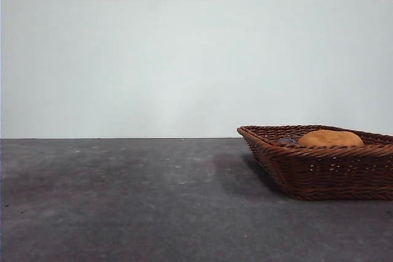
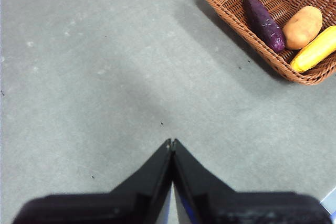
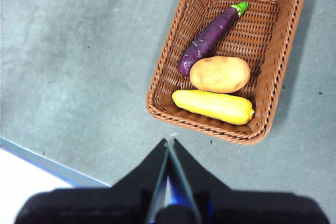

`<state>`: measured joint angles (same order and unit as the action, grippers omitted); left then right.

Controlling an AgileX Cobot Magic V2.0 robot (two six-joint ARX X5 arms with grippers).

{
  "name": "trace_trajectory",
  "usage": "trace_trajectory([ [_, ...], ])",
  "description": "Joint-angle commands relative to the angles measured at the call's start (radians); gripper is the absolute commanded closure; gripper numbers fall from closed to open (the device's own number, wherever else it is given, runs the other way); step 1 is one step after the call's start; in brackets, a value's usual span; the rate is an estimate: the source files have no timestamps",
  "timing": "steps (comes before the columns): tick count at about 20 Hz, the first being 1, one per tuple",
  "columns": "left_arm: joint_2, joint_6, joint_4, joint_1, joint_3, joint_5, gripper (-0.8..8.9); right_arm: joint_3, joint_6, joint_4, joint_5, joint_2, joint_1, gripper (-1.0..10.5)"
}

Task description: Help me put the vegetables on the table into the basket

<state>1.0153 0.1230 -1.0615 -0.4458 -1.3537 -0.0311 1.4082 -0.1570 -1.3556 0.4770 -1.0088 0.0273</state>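
Vegetables: long yellow squash, rounded orange-brown potato and dark purple eggplant all lie inside the brown woven wicker basket. None seen left on the grey table; task judged complete. Left gripper and right gripper hover clear, jaws pressed together, empty.
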Motion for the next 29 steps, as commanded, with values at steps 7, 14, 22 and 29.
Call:
trace_trajectory([
  [7,0.000,0.009,0.005,0.003,0.004,-0.002,8.18,0.001,-0.005,-0.020,-0.068,-0.058,-0.002,9.5],
  [14,0.000,0.028,0.059,0.003,0.004,0.007,8.17,0.001,-0.005,-0.020,-0.130,-0.126,-0.002,9.5],
  [22,-0.060,0.098,0.281,0.091,0.004,0.074,8.17,0.002,-0.005,-0.018,-0.143,-0.188,-0.002,9.5],
  [29,-0.325,0.114,0.533,0.427,0.203,-0.077,8.17,0.002,-0.005,0.125,-0.175,-0.198,-0.002,9.5],
])
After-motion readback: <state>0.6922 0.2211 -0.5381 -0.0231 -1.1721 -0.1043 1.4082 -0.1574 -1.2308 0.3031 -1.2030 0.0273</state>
